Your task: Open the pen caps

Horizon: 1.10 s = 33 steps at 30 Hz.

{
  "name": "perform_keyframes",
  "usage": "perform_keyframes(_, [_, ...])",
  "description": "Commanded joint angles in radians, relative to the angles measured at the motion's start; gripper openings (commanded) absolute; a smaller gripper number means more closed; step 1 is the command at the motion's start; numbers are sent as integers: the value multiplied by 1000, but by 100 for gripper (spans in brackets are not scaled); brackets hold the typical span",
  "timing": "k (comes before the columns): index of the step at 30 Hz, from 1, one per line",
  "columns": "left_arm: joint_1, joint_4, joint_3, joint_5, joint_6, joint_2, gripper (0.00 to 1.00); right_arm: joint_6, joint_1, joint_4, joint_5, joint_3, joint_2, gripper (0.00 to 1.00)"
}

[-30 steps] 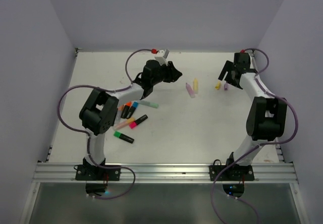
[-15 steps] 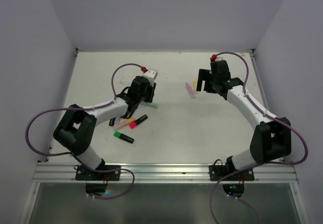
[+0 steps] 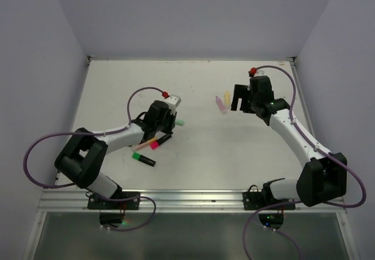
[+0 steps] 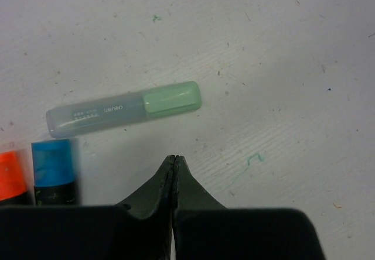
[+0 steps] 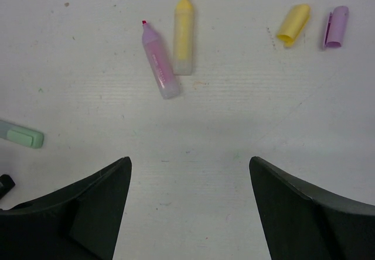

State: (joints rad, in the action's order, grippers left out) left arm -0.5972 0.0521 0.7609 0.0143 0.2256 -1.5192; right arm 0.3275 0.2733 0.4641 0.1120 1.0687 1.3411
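1. Free to pass over bare table (image 4: 275, 55) across the top and right of the left wrist view.
2. Barred at centre left by the mint pen (image 4: 99, 113), flat just ahead of the left gripper (image 4: 174, 160), tips pressed together.
3. Crowded at lower left by a blue-capped pen (image 4: 54, 178) and an orange-capped pen (image 4: 10, 184).
4. Clear between the wide-spread fingers of the right gripper (image 5: 190, 166); purple pen (image 5: 159, 61) and yellow pen (image 5: 183, 34) side by side at top centre.
5. Loose yellow cap (image 5: 293, 24) and purple cap (image 5: 336, 27) at upper right, bare room between them and those pens.
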Motion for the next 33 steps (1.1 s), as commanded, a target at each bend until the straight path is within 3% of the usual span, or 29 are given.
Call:
perform_keyframes(1, [-7,43,50,-62,18,-65,0,-11,3,-16,-2,-24,-28,85])
perform_keyframes(11, [-7,31,195,-73,-14,-257,0,-12,3,-25,25,-50,-56,85])
perform_keyframes(19, [29,-26,417,-65,-72,-441,0,-10,4,-24,34,-55,-56,85])
perform_keyframes(24, [57,23,471,-83,-110,-438,2,-18,4,-21,41,-62,-60,85])
perform_keyframes(27, [65,40,444,-76,-135,-360,9,-18,4,-15,43,-64,-59,85])
perform_keyframes(31, [71,120,322,-47,-180,-231,29,-16,4,-25,32,-72,-65,85])
perform_keyframes(33, [85,94,296,-50,-184,-197,33,-8,4,-31,22,-70,-63,85])
